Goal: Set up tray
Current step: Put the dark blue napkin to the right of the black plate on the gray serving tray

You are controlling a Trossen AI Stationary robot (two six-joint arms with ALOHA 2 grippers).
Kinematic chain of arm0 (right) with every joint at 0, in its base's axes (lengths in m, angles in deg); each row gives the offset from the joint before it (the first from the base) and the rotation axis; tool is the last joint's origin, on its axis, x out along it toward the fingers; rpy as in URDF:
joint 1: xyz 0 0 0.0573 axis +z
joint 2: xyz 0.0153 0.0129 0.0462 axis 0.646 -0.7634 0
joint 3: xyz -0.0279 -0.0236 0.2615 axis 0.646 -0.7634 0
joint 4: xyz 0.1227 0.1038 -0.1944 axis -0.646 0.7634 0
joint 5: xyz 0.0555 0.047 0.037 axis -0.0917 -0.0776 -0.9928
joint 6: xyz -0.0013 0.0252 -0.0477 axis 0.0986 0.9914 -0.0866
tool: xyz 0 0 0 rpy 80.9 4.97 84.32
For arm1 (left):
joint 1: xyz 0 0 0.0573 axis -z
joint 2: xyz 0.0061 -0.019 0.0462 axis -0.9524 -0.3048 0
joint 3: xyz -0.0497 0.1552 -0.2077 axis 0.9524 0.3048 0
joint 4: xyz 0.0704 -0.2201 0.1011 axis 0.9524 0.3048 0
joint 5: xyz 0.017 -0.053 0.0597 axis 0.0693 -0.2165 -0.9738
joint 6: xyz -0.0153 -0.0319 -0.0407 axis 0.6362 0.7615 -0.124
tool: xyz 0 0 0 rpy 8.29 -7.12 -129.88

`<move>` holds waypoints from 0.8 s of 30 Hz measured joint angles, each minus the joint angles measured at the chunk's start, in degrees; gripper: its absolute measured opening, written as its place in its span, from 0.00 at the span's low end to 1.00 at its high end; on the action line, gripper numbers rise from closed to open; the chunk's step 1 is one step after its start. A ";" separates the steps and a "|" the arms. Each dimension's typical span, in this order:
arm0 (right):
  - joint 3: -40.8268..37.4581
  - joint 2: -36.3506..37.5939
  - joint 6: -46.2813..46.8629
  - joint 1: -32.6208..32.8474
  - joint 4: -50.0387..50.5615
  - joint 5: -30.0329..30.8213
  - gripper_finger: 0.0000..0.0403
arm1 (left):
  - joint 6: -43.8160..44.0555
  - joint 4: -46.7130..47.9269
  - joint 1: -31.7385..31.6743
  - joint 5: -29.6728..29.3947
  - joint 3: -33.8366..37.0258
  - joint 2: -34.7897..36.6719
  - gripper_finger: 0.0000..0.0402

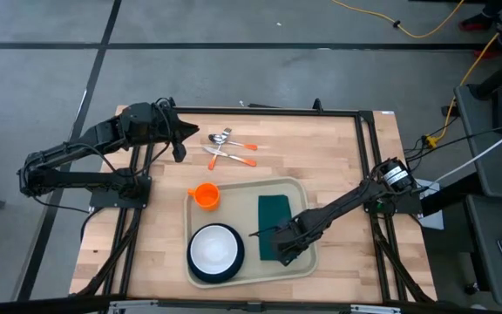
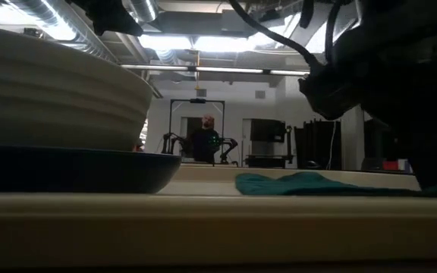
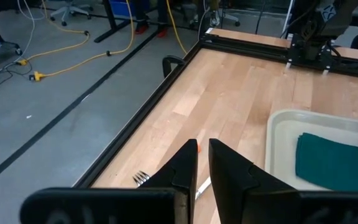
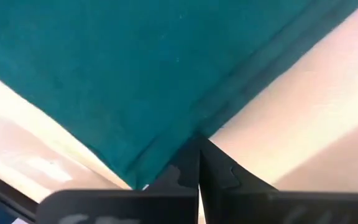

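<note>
High view: right claw [image 1: 279,247] down inside the tray [image 1: 308,262], at the near end of the green napkin [image 1: 273,218]; fingers pressed together, and the right wrist view shows their tips meeting right at the napkin's [image 4: 135,68] corner edge, cannot tell whether cloth is pinched between them. Napkin lies flat in the tray's right half. Left of it in the tray sits a white bowl [image 1: 214,248] on a dark plate [image 1: 200,272], filling the near left corner. Orange cup [image 1: 206,195] stands at the tray's far left corner, on or just at the rim, cannot tell which. Tray sits on the wooden surface [image 1: 338,148], toward the near middle. Left claw [image 1: 179,148] hangs over the far left of the surface, fingers nearly together with a thin gap, holding nothing. Just beside it lie a spoon [image 1: 220,136] and fork [image 1: 219,155] with orange handles, outside the tray. Low view: a person [image 2: 203,140] stands in the room behind.
</note>
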State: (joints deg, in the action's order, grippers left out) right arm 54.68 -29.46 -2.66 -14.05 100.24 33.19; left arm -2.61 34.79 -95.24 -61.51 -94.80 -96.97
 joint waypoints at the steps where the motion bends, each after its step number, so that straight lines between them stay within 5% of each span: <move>1: 0.00 0.03 0.00 0.00 -0.17 0.05 0.00 | 0.02 0.00 -0.02 0.02 0.00 0.00 0.08; 11: 2.31 3.81 0.00 -0.06 -0.76 4.90 0.00 | 0.01 -0.02 0.00 0.00 0.00 0.04 0.08; 24: 1.41 2.22 0.30 -0.04 -7.23 1.88 0.00 | -0.26 0.00 -0.02 -0.02 0.00 0.02 0.08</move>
State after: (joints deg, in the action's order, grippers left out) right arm 56.08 -27.24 -2.37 -14.09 93.02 35.07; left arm -2.87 34.79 -95.25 -61.53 -94.80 -96.95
